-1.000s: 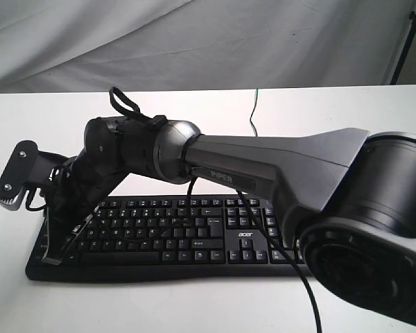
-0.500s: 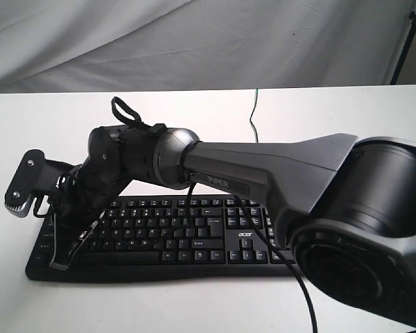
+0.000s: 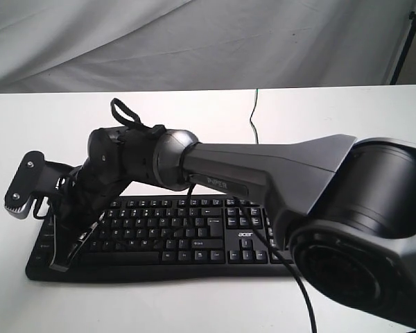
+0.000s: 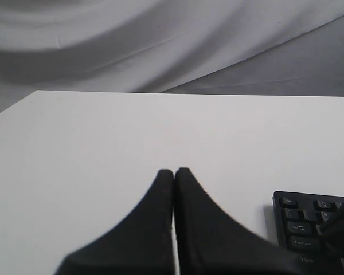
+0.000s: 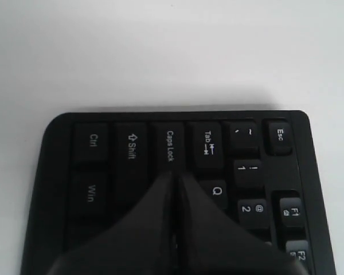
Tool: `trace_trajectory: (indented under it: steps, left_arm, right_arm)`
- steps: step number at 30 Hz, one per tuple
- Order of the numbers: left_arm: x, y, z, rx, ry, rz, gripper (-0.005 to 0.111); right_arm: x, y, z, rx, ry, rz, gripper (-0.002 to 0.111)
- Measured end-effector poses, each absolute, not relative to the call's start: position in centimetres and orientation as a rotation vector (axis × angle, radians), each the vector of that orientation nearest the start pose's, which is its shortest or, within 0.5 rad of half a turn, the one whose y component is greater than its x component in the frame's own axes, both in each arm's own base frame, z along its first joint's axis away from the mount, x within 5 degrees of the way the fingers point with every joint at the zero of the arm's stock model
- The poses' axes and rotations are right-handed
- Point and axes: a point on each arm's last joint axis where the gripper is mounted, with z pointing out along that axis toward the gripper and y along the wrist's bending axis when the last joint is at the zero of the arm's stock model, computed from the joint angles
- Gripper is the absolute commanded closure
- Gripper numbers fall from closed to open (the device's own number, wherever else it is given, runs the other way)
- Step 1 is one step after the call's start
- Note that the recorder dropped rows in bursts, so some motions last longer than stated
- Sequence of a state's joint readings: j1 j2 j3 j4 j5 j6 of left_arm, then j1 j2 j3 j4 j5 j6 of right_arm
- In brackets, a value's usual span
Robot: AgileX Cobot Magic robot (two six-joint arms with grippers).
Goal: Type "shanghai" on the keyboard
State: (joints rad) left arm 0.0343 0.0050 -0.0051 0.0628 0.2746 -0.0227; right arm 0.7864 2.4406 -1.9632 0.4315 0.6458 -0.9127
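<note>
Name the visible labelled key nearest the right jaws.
Caps Lock: the right gripper has its shut jaws ending at that key's edge; Shift and Tab sit either side.

Soft, even light washes out the white counter; the keyboard casts a faint shadow; wrist views look slightly soft.
</note>
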Motion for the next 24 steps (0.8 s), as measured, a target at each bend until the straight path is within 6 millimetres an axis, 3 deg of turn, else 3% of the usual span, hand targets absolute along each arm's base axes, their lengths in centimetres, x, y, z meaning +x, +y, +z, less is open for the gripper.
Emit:
trace_trajectory:
  steps: [10,24]
  left_arm:
    - [5.5,0.3,19.0,-0.009,1.758,0.067,0.106]
    - [5.5,0.3,19.0,-0.009,1.758,0.067,0.106]
  right_arm:
    - [35.8,39.2,11.7,-1.657,1.960,0.425,0.108]
    - [35.7,38.9,14.8,-1.681,1.893,0.387,0.108]
